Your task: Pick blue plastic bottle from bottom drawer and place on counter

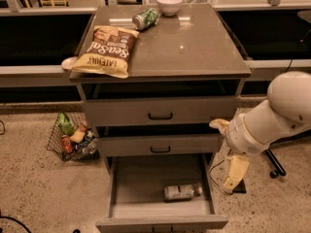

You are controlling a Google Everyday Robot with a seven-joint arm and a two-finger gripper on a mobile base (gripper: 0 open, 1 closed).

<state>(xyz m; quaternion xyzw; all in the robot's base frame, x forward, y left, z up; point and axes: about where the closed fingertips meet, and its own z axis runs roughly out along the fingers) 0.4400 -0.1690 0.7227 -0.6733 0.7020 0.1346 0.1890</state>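
Note:
The blue plastic bottle point(181, 192) lies on its side in the open bottom drawer point(146, 178), near the front right, with its cap pointing right. The counter point(194, 42) is the glossy top of the grey cabinet. My gripper point(234, 173) hangs pointing down at the end of the white arm. It is just outside the drawer's right side, to the right of the bottle and a little above it. It holds nothing that I can see.
On the counter lie a chip bag point(108, 50) at the front left, a green can point(146, 19) on its side and a white bowl point(169, 4) at the back. A wire basket of snacks point(73, 137) stands on the floor to the left. The two upper drawers are closed.

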